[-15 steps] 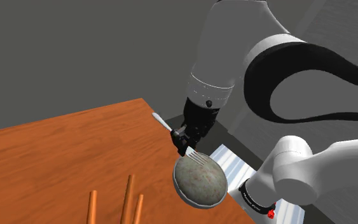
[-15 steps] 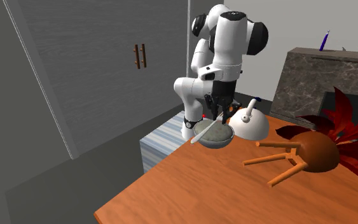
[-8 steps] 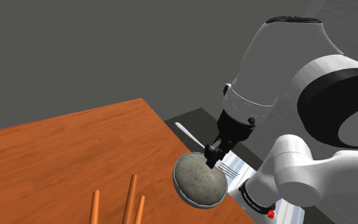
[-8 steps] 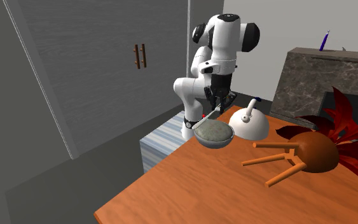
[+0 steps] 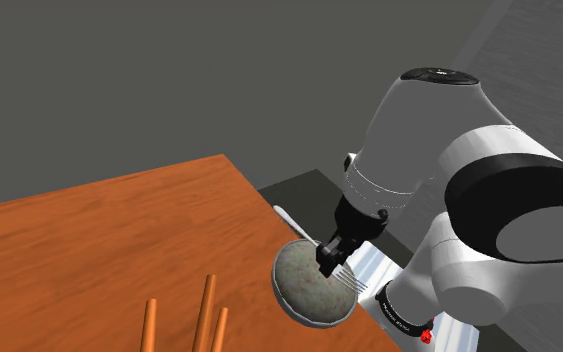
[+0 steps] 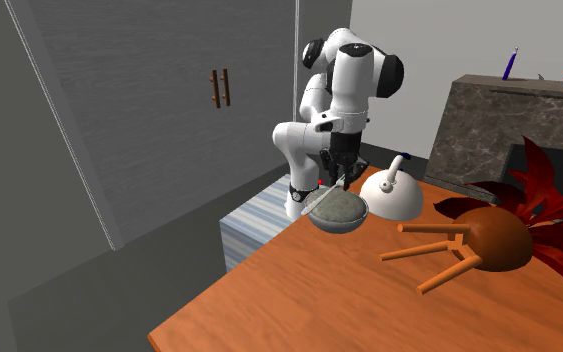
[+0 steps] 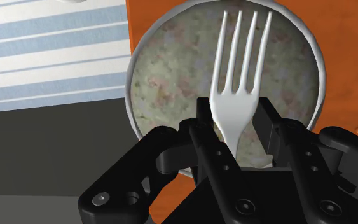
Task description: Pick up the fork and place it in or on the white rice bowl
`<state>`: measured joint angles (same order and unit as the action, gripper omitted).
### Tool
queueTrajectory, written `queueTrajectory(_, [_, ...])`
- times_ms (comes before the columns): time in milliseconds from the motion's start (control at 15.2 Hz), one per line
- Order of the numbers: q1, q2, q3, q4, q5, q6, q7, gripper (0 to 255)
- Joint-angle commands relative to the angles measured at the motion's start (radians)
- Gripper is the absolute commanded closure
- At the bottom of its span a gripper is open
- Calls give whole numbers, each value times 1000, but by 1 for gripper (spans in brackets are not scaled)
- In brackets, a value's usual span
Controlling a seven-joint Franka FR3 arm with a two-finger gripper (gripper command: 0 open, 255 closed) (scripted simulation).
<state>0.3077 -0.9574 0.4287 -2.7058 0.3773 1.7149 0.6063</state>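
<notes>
The gripper [image 7: 234,119] is clamping down on the white fork [image 7: 238,63], with its fingers pressing in on either side of the neck. The fork is running crosswise through the fingers, tines poking out one side and the handle out the other, tines dipping a bit lower. Right below the fingertips, the speckled grey bowl [image 7: 131,95] is sitting on the orange table [image 7: 147,11], and the tines are hanging over its edge.
</notes>
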Motion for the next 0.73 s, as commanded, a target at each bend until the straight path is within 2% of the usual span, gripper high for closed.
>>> queueTrajectory(0, [2,2,8,-23,8,26,-3,255])
queueTrajectory(264, [10,11,28,-69,27,80,-7,255])
queueTrajectory(660, [9,11,28,-69,28,80,-7,255])
